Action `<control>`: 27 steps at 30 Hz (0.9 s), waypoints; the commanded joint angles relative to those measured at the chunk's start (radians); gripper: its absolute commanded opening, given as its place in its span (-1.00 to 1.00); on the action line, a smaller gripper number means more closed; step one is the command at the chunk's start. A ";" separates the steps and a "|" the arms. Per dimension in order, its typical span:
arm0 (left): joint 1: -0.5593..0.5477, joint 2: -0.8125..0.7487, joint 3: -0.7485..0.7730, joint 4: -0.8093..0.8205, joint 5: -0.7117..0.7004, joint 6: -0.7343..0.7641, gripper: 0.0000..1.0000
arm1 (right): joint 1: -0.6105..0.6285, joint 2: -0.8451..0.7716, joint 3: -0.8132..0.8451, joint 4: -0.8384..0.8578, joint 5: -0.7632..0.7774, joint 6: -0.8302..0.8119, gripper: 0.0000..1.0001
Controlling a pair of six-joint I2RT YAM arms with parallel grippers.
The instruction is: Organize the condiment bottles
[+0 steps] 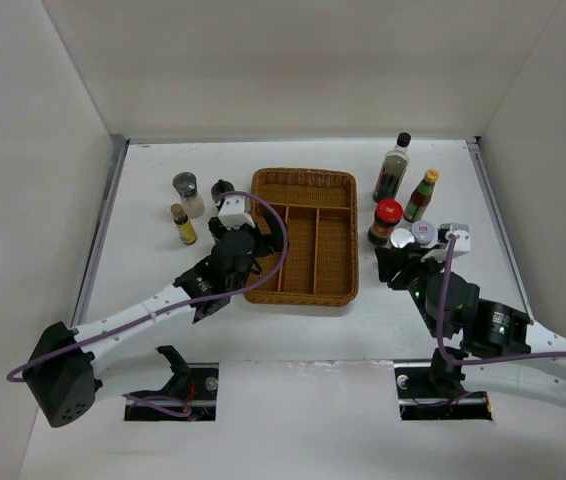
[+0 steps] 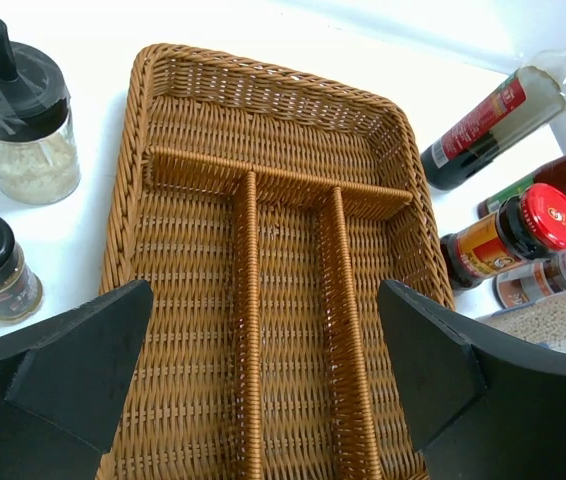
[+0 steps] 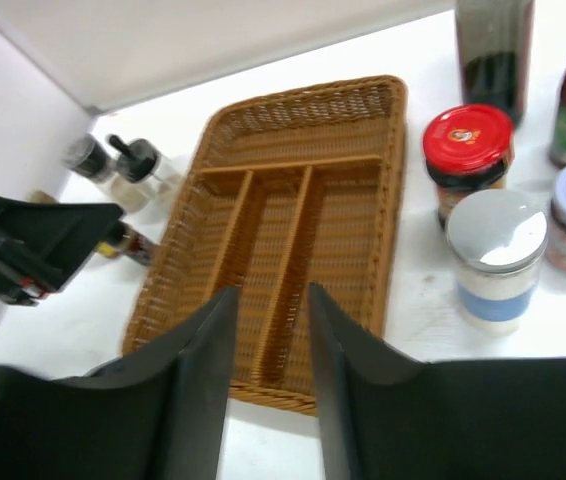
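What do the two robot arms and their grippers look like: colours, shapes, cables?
The left arm and right arm have white links and black joints, each with a purple cable running along it. The left gripper and right gripper have flat, matte black, wedge-shaped fingers. A small white box sits near each wrist.

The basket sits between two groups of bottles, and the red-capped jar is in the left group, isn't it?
Not quite. The red-capped jar is in the right group, on the right of the basket and beside the tall dark bottle, as the top view shows. The rest of what you said holds.
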 commanded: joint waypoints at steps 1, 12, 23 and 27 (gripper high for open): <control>0.000 0.006 -0.015 0.044 -0.007 0.012 1.00 | -0.004 0.002 0.040 -0.032 0.060 -0.013 -0.03; -0.017 -0.038 -0.067 0.144 -0.004 0.090 1.00 | -0.068 0.016 0.102 -0.110 0.063 -0.059 -0.57; 0.005 -0.127 -0.165 0.224 0.002 0.071 0.88 | -0.543 0.310 0.287 -0.063 -0.218 -0.195 -0.45; 0.015 -0.120 -0.188 0.264 0.045 0.065 -0.05 | -0.693 0.398 0.326 0.063 -0.340 -0.245 0.01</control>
